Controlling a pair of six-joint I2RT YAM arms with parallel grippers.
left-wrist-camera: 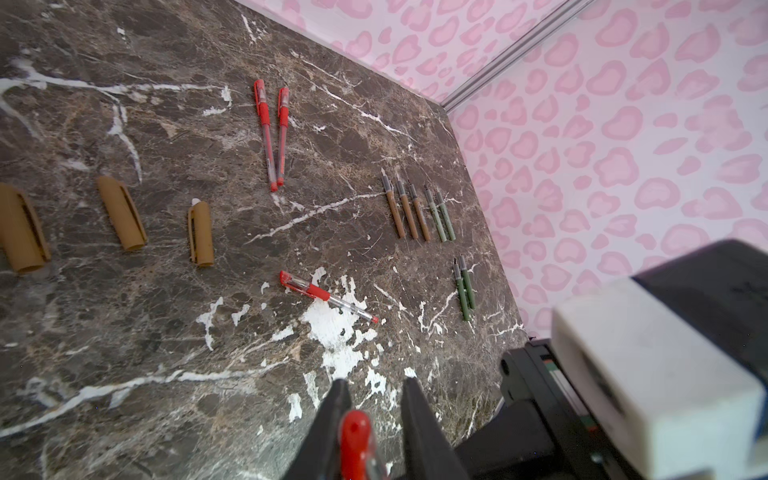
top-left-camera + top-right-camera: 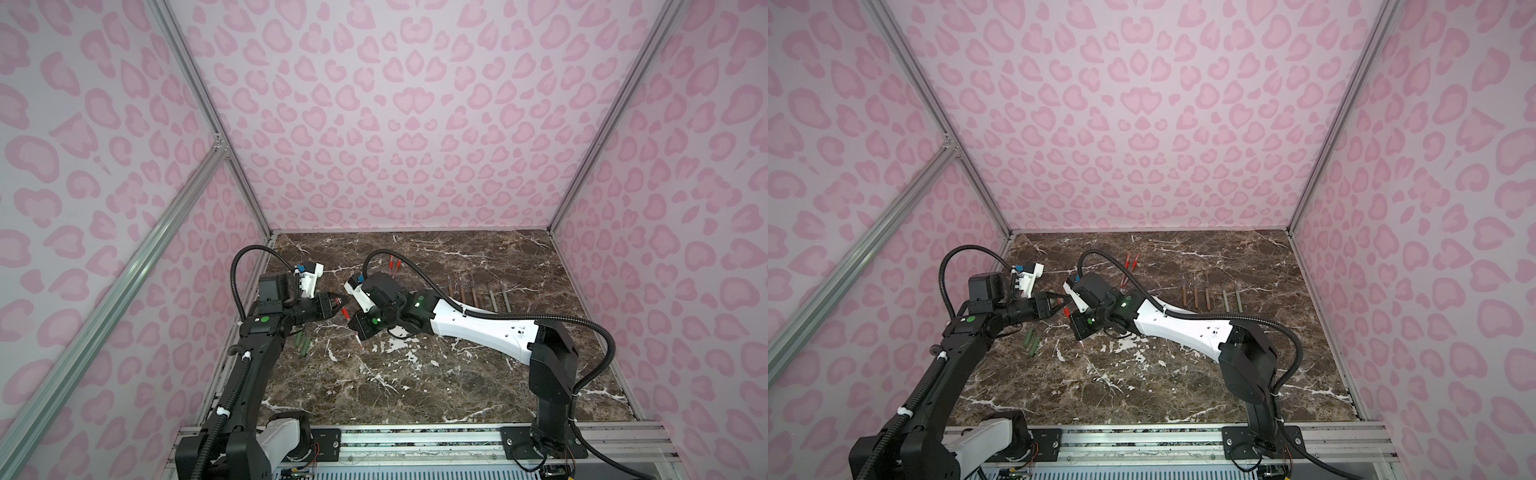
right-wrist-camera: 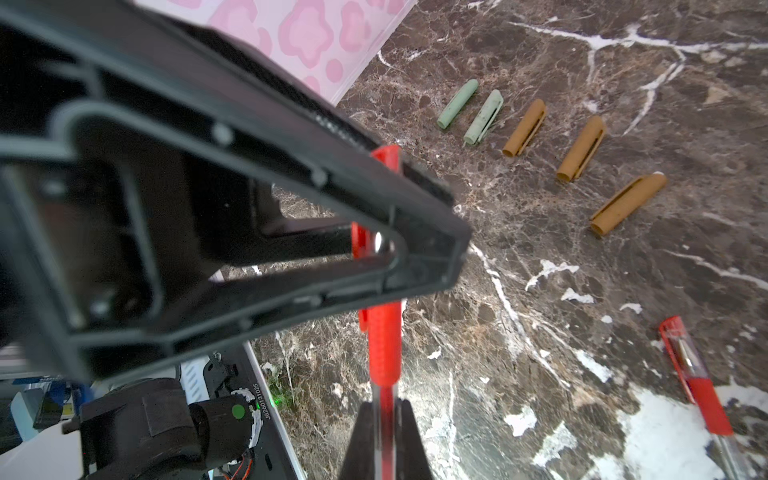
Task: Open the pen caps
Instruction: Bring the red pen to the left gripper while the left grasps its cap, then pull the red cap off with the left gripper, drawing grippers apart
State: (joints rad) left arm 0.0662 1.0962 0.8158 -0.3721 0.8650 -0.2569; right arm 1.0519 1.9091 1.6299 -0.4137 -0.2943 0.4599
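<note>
Red pen, still capped, is held above the tabletop between both arms: the right end effector is clamped on its clear barrel, the left end effector narrowed around its red cap. Beyond this pen lie three tan caps and two pale green caps, already removed, judging by the bare brown and green barrels farther off. Three capped red pens remain; one lies nearest. Nothing obstructs the pull.
</note>
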